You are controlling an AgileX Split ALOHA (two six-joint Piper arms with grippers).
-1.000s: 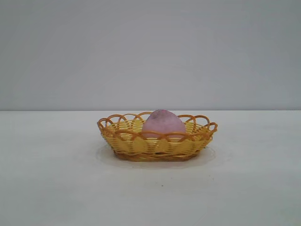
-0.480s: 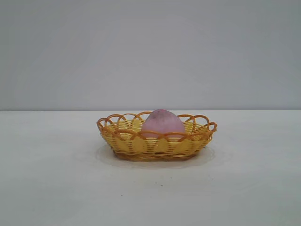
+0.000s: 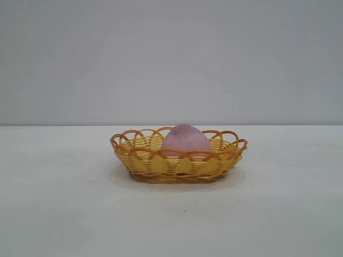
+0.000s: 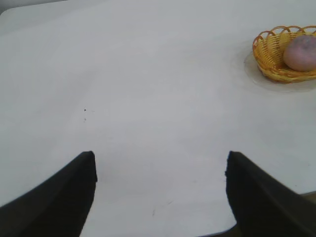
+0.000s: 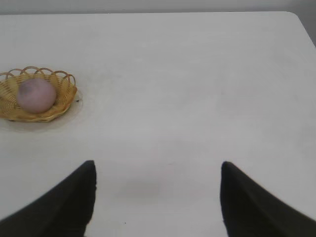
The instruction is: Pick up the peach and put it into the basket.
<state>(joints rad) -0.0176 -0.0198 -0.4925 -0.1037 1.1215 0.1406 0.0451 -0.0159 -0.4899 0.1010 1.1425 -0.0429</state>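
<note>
The mauve-pink peach (image 3: 185, 140) rests inside the yellow wicker basket (image 3: 161, 163) at the middle of the white table. Neither arm shows in the exterior view. In the left wrist view the basket (image 4: 269, 57) with the peach (image 4: 300, 52) lies far off, and my left gripper (image 4: 160, 160) stands open over bare table with nothing between its fingers. From the right wrist the basket (image 5: 64, 96) and the peach (image 5: 35, 95) also sit at a distance. My right gripper (image 5: 158, 170) is open and empty above the tabletop.
The white table (image 3: 64, 203) stretches out on all sides of the basket, with a plain grey wall (image 3: 171, 59) behind it. A rounded table corner (image 5: 296, 17) shows in the right wrist view.
</note>
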